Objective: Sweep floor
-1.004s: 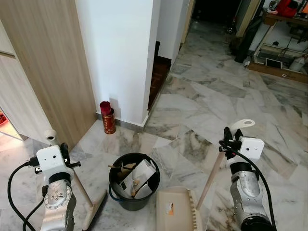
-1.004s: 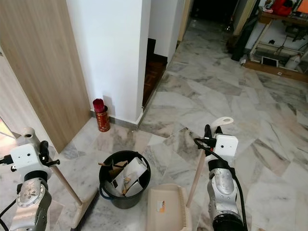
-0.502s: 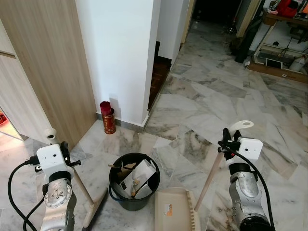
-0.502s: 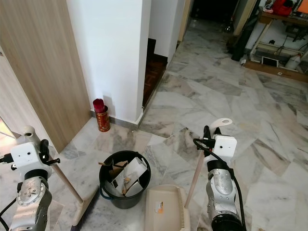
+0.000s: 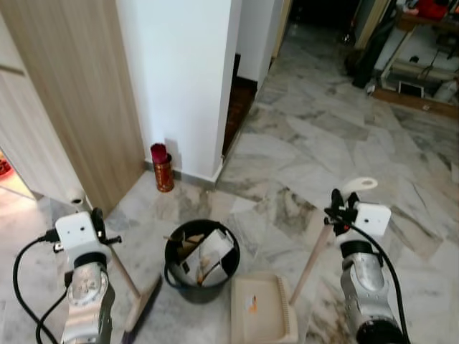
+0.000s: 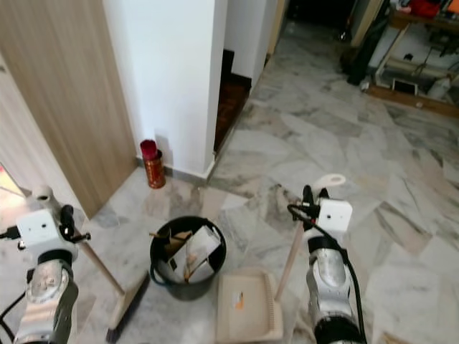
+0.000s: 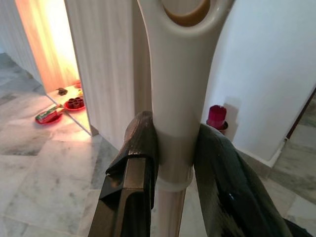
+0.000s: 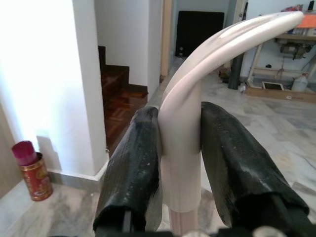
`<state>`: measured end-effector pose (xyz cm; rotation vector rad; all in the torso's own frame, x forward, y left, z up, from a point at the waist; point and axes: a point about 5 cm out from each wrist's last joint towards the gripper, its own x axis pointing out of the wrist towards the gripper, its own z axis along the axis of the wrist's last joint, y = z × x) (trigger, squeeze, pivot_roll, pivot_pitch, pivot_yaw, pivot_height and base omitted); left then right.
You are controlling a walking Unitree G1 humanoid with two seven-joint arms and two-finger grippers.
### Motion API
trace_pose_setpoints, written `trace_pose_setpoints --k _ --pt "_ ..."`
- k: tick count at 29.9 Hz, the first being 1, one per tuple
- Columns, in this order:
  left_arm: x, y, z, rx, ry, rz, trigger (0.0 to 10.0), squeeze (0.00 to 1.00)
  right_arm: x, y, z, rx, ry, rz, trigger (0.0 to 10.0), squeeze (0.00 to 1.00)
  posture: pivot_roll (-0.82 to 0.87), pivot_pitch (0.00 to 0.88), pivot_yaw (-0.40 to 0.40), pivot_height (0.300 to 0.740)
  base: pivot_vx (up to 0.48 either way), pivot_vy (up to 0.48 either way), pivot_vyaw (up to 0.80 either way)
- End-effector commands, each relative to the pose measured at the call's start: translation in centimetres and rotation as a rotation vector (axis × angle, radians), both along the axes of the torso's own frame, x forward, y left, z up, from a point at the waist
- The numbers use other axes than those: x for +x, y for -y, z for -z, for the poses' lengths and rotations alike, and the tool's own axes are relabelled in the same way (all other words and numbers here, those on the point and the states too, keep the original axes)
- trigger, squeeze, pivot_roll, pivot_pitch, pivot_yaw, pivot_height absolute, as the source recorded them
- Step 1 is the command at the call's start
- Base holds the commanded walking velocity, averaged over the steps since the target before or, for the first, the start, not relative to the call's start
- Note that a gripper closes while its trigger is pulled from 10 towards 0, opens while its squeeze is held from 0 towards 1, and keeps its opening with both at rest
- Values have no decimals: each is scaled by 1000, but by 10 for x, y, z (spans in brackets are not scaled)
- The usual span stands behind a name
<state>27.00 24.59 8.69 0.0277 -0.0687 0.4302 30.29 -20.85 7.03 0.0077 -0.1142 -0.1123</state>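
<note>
Broom [image 5: 136,307] head rests left of the black bin [image 5: 201,259], already full of scraps, its handle clamped in my left gripper [image 7: 173,163], while my right gripper [image 8: 180,153] clamps the dustpan [image 5: 262,315] handle just right of that bin, so sweeping looks nearly done.

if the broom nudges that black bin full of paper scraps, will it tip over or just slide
The black bin looks squat and wide-mouthed, so it would probably slide on the glossy marble floor rather than tip. Its visible load is paper and card, so it is likely light and would move easily. Scraps poking above the rim might spill out.
</note>
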Motion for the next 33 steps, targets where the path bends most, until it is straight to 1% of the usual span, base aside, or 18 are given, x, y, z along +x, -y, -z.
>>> trace_pose_setpoints --k 1,5,14,23,26,30,33 --pt "4 1 -11 26 46 19 10000 0 3 1 -8 -8 44 3 10000 0 169 0 -92 740 -319 0 0" --pt "5 2 -12 28 49 21 10000 0 3 0 -8 -7 45 2 10000 0 166 0 -90 740 -294 0 0" --pt "4 1 -11 33 41 12 10000 0 2 3 -7 -9 40 12 10000 0 166 0 -92 740 0 0 0" --pt "5 0 -12 32 40 15 10000 0 3 2 -6 -6 39 14 10000 0 169 0 -90 740 0 0 0" --pt "5 1 -12 33 42 16 10000 0 3 2 -6 -6 38 15 10000 0 170 0 -90 740 -280 0 0" --pt "5 1 -12 32 41 17 10000 0 3 2 -6 -6 38 16 10000 0 169 0 -89 740 0 0 0" --pt "5 0 -12 32 40 17 10000 0 3 1 -6 -5 38 17 10000 0 169 0 -89 740 -294 0 0"
